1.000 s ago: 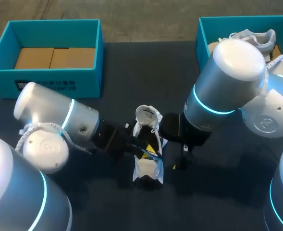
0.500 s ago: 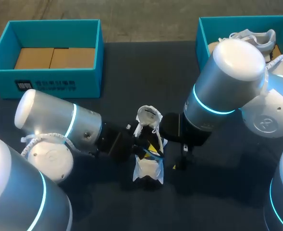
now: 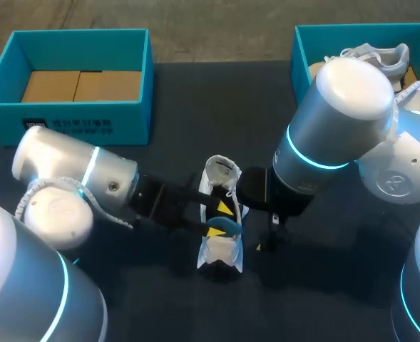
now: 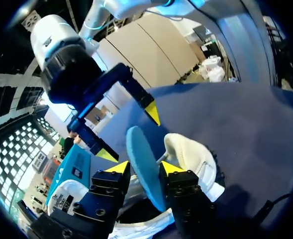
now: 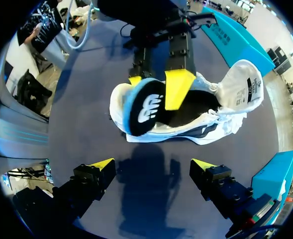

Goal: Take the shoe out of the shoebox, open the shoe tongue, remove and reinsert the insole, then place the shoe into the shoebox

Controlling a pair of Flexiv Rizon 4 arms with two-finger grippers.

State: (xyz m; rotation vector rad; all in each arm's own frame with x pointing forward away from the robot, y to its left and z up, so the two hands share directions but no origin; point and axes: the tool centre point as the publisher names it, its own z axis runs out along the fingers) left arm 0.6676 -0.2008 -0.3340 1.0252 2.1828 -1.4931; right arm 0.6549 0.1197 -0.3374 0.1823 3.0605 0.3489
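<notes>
Dark counter [image 3: 195,100], arms in from both sides, work at the centre. Left claw [image 4: 144,168] comes in from 9 o'clock and is clamped on the blue insole [image 4: 139,149], one finger on each face. The flat pinch looks chosen so the thin foam cannot fold or slip. The insole's rounded end stands past the fingertips; the rest runs down toward the opening of the shoe [image 3: 218,253], so it looks part way in, not fully. The white shoe sits on the counter just under the claw, its dark end toward 6 o'clock. Its tongue [image 5: 245,84] is folded out toward 12 o'clock, which leaves the opening clear for the insole. Right claw [image 5: 153,164] sits at 3 o'clock of the shoe, fingers wide apart, gripping nothing and not touching the shoe. In the head view it is mostly hidden under its own arm. My guess is it waits there to steady the shoe if the insole drags it. Left shoebox [image 3: 81,117] at 11 o'clock holds brown cardboard [image 3: 81,85]. Right shoebox [image 3: 299,57] at 1 o'clock holds the other shoe [image 3: 381,53]. Judged step: reinserting the insole; boxing not yet done.
</notes>
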